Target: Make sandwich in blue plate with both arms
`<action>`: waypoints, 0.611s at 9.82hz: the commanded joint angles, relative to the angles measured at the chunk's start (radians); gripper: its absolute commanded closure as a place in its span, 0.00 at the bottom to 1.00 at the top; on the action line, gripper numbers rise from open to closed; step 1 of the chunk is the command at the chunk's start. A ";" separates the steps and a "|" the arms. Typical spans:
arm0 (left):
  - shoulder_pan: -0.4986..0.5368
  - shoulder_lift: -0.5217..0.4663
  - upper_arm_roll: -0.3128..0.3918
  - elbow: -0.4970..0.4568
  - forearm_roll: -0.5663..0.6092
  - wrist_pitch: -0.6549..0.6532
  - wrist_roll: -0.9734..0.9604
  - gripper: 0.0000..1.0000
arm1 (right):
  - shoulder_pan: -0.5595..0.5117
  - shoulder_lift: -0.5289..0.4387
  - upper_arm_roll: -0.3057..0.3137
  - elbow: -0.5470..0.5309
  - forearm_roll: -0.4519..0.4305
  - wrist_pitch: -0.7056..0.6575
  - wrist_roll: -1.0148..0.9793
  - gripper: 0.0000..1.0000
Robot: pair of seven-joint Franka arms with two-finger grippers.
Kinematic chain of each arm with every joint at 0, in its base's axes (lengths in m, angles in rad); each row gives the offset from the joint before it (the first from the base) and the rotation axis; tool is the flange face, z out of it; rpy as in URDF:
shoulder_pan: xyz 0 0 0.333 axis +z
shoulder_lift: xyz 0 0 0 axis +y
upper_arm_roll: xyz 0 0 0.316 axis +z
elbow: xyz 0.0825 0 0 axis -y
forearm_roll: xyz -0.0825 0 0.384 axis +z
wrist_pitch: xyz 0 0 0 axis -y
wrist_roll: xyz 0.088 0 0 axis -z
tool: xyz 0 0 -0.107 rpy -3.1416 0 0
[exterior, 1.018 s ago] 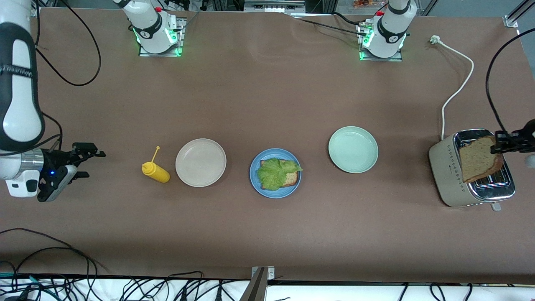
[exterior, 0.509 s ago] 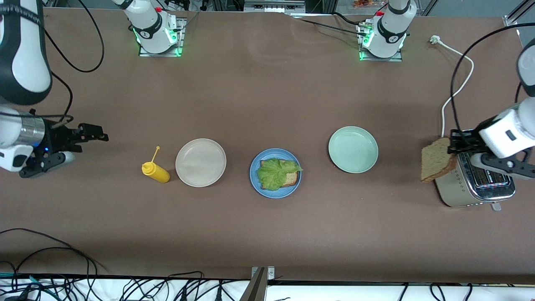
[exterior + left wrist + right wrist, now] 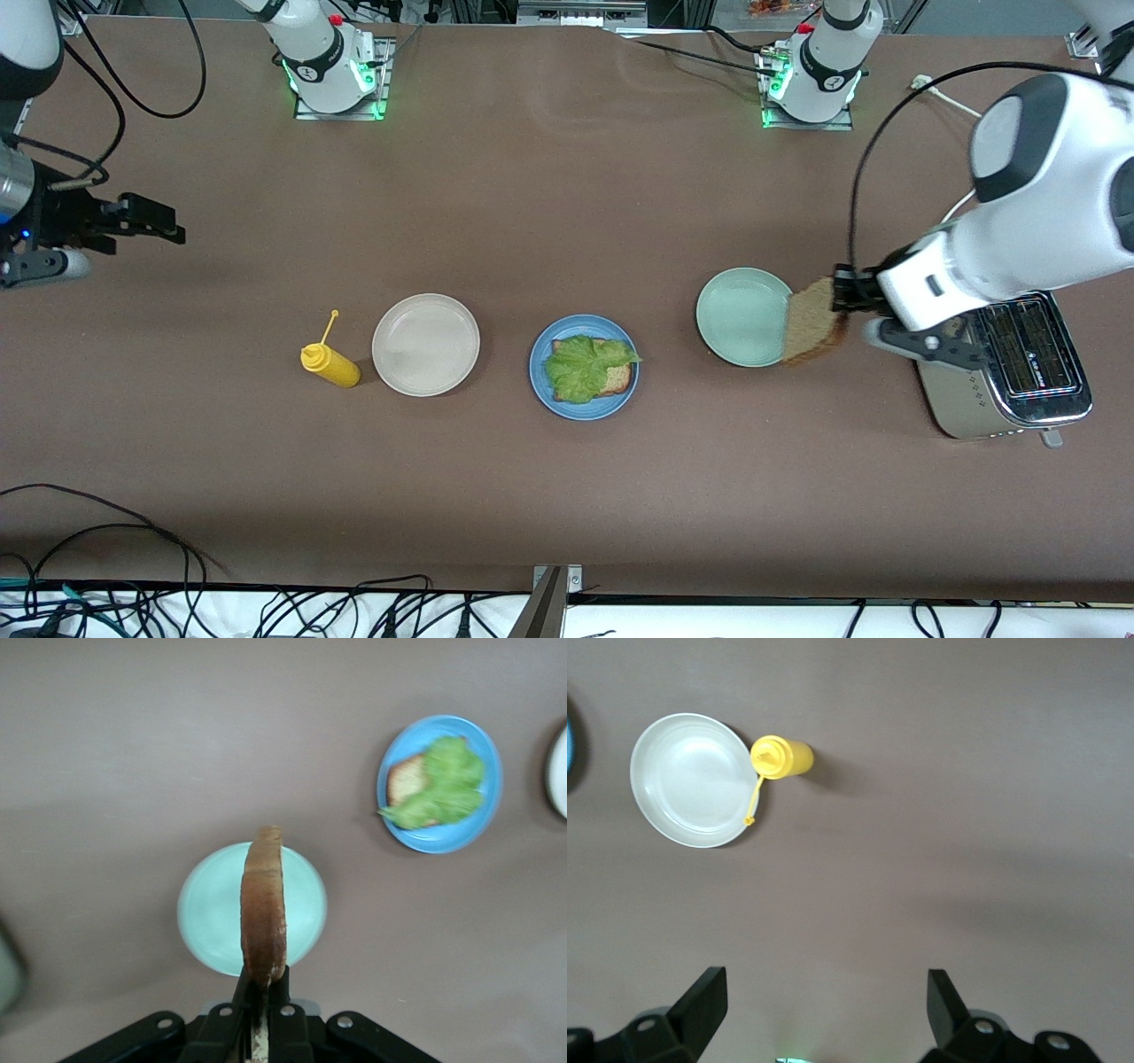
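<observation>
The blue plate point(image 3: 584, 404) lies mid-table and holds a bread slice point(image 3: 617, 379) with a ruffled lettuce leaf point(image 3: 580, 365) on it. My left gripper point(image 3: 840, 298) is shut on a second bread slice point(image 3: 811, 324), held upright in the air over the edge of the pale green plate point(image 3: 744, 316). In the left wrist view the held slice point(image 3: 264, 904) shows edge-on between the fingers point(image 3: 237, 997), with the blue plate point(image 3: 443, 840) and lettuce point(image 3: 440, 782) farther off. My right gripper point(image 3: 173, 223) is open and empty over bare table at the right arm's end, and it also shows in the right wrist view point(image 3: 824, 988).
A toaster point(image 3: 1010, 381) stands at the left arm's end, partly under the left arm. A beige plate point(image 3: 425, 344) and a yellow mustard bottle point(image 3: 330, 363) lie between the blue plate and the right arm's end. Cables run along the table's near edge.
My left gripper has carried the bread slice from over the toaster to over the pale green plate's edge. My right gripper has drawn back toward its base side.
</observation>
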 commanded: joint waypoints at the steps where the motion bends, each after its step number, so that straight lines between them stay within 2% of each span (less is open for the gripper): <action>1: -0.019 0.068 -0.033 0.010 -0.152 0.014 -0.014 1.00 | 0.031 -0.071 -0.011 -0.016 -0.067 -0.004 0.042 0.00; 3: -0.028 0.121 -0.062 0.011 -0.277 0.092 -0.002 1.00 | 0.023 -0.068 -0.016 0.001 -0.072 0.006 0.048 0.00; 5: -0.028 0.167 -0.119 0.011 -0.286 0.160 -0.002 1.00 | 0.022 -0.068 -0.037 0.002 -0.054 0.007 0.041 0.00; 6: -0.028 0.189 -0.136 0.011 -0.328 0.181 -0.002 1.00 | 0.022 -0.068 -0.048 0.002 -0.020 0.003 0.036 0.00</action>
